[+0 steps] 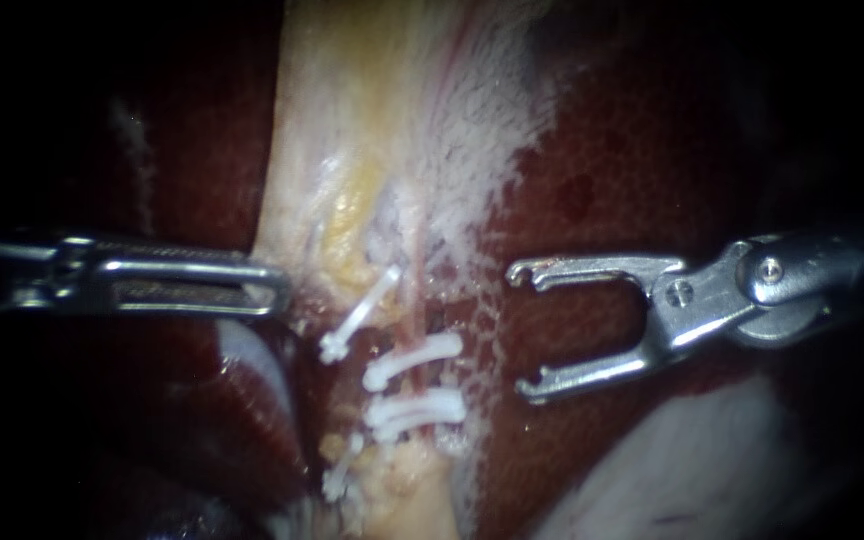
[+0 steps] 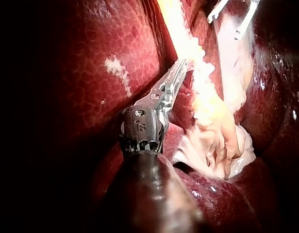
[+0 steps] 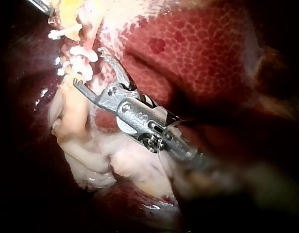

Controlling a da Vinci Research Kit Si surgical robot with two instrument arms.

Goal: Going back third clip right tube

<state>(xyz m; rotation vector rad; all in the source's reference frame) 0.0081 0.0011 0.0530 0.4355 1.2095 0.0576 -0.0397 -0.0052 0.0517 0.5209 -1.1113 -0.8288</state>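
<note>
My right tool [image 1: 522,330] hangs at 3 o'clock of the clip site. Its jaws are wide apart and hold nothing, with only the liver [image 1: 592,200] behind the gap. The right wrist view shows the same: the jaw tips are just beside the clips and touch none of them. Empty and spread like this, the tool looks set to retreat toward 3 o'clock, along its own shaft, without snagging anything.

The right tube [image 1: 414,305] runs from 12 to 6 o'clock through the middle of the endoscope view. White clips cross it squarely, an upper clip [image 1: 412,360] and a lower clip [image 1: 417,410]. The lower one looks doubled, so the third clip is probably there, though I cannot separate the bands. A tilted clip [image 1: 362,312] sits at about 10 o'clock of those, off the right tube.

My left tool [image 1: 272,285] comes in from 9 o'clock, its tip at the edge of the pale tissue [image 1: 382,120]. I judge that it keeps the field spread and the tube exposed. Whether it pinches that tissue or merely presses on it, I cannot tell.
</note>
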